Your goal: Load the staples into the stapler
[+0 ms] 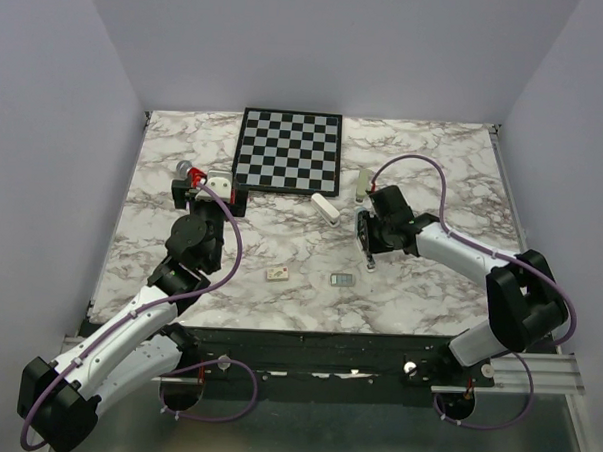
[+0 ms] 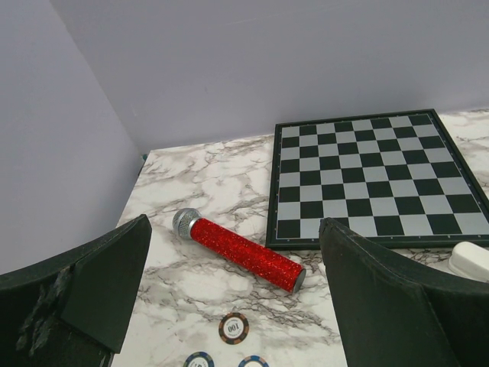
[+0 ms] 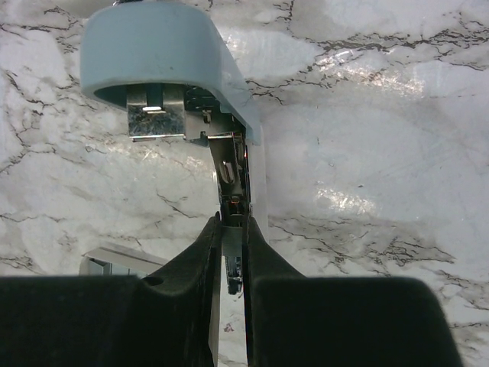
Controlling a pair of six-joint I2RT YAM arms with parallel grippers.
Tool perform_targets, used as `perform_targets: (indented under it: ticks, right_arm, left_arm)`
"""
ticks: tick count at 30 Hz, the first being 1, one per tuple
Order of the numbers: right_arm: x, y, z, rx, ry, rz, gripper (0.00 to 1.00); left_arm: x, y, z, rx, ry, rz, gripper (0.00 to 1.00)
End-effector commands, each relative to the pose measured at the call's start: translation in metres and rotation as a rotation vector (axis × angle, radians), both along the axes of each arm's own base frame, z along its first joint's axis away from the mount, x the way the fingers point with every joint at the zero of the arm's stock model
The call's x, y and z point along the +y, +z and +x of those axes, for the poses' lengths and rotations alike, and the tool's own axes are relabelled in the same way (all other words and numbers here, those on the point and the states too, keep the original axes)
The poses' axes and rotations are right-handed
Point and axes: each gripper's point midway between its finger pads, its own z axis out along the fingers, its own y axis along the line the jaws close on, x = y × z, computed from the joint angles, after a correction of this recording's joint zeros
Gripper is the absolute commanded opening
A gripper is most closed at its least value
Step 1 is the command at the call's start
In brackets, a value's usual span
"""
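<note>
Pinching staples at stapler [image 3: 153, 46] rail with right tool [image 3: 233, 229], left tool [image 2: 237, 294] spread near microphone [image 2: 244, 252], other staples [image 1: 342, 280] lying apart.

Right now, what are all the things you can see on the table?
chessboard: one, black and white, far middle
microphone: one, glittery red, silver head, left of the chessboard
poker chips: three showing, mixed colours, near the microphone
bar: one, white, by the chessboard's near right corner
tile: one, cream, near middle
staples: one block, silvery grey, right of the tile; others in right gripper
stapler: one, pale blue and metal, under right gripper
table: one, grey-veined white marble
left gripper: one, black, open, near the microphone
right gripper: one, black, shut on staples at the stapler
</note>
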Motion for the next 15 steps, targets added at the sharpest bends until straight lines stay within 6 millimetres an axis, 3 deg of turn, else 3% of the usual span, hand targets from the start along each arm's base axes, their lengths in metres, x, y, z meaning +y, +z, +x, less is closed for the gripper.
perform_targets:
  ticks: [1,12,15]
  right_arm:
    - [-0.005,-0.002,-0.004,-0.001,-0.026,-0.017,0.15]
    - [-0.002,0.02,0.004,-0.085,-0.032,0.026,0.14]
    - [-0.005,0.015,0.004,-0.07,-0.033,0.003,0.14]
  left_arm:
    - [0.002,0.004,-0.003,-0.021,0.01,-0.02,0.99]
    - [0.002,0.003,-0.003,-0.021,0.006,-0.021,0.99]
    - [0.002,0.004,-0.004,-0.024,0.006,-0.023,0.99]
